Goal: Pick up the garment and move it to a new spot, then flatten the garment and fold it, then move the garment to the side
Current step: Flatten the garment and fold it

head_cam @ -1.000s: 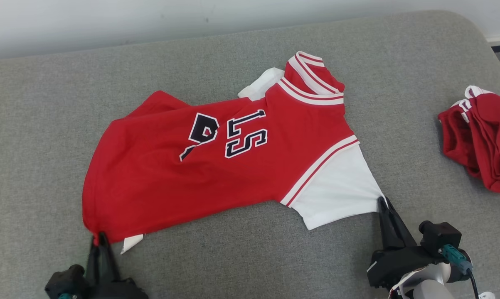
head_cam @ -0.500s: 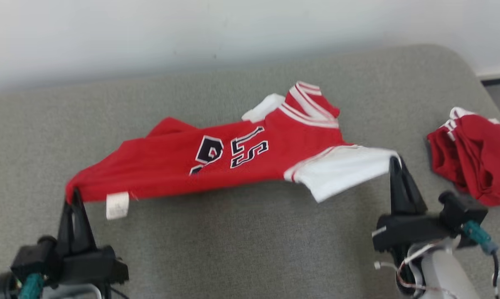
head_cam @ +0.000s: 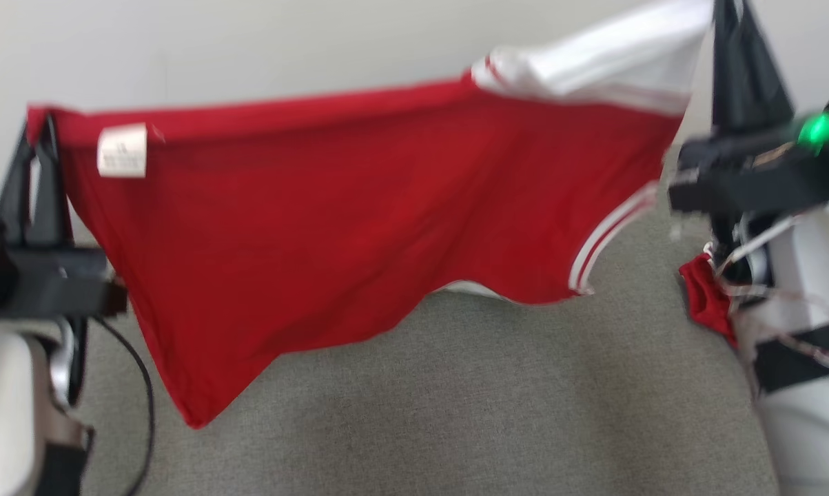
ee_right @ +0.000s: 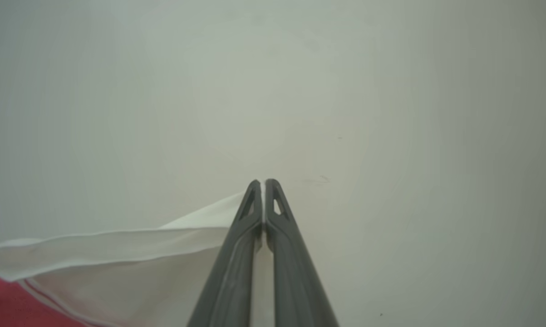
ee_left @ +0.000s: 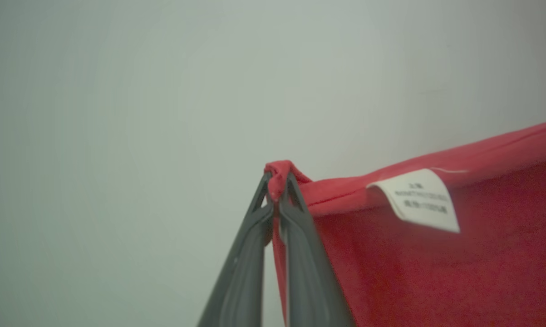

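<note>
I see the jersey hanging stretched left-to-right: left gripper clamps its red end, right gripper its white end.

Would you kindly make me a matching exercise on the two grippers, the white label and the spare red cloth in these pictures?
1 left gripper
2 right gripper
3 white label
4 spare red cloth

A shut on the white sleeve of the garment
B low on the grey surface, partly hidden by the right arm
C shut on the garment's red corner
D hangs off the garment's top edge

Pairs: 1-C, 2-A, 3-D, 4-B.
</note>
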Robot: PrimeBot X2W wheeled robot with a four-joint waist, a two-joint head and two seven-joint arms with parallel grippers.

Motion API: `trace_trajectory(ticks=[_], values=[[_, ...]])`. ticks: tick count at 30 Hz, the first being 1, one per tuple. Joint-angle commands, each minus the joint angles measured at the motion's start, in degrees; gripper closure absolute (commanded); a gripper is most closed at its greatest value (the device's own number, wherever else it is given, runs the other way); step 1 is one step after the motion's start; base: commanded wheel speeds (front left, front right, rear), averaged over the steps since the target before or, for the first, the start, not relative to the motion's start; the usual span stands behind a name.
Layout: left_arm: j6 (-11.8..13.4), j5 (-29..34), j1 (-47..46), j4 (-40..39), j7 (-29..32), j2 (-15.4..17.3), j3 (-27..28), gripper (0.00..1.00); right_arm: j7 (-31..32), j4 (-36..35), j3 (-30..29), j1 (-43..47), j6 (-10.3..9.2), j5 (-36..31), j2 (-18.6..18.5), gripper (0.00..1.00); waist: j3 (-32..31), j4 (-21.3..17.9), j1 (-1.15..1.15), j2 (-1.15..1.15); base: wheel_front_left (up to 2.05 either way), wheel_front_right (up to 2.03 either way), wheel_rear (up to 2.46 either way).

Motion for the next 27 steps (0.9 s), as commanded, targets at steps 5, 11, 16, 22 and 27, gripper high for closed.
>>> trace_trajectory(ticks=[5, 11, 16, 22, 27], values=[[-0.6, 1.0, -11.0, 3.3, 0.5, 4.8, -3.2, 1.0, 0.0, 1.6, 2.7, -10.8, -0.15, -1.1, -2.9, 1.0, -0.4, 0.8, 0.01, 0.0, 0.0, 0.0, 0.0], [-0.8, 0.5, -17.4, 5.5, 1.8, 5.9, -5.3, 1.0, 0.0, 3.6, 5.5, -16.6, -0.16, -1.7, -4.6, 1.0, 1.5, 1.8, 0.01, 0.0, 0.0, 0.0, 0.0], [-0.7, 1.5, -22.6, 8.3, 3.6, 5.5, -7.9, 1.0, 0.0, 7.8, 7.9, -22.7, -0.15, -2.2, -6.6, 1.0, 7.6, 3.0, 0.01, 0.0, 0.0, 0.0, 0.0], [2.6, 4.6, -34.2, 13.5, 4.9, 4.1, -10.1, 1.0, 0.0, 13.8, 9.3, -36.6, -0.16, -5.6, -11.5, 1.0, 20.4, 4.5, 0.01, 0.0, 0.0, 0.0, 0.0], [6.3, 7.6, -44.4, 16.7, 2.8, 4.3, -11.0, 1.0, 0.0, 16.7, 4.5, -47.8, -0.16, -10.0, -13.9, 1.0, 26.3, 5.3, 0.01, 0.0, 0.0, 0.0, 0.0]])
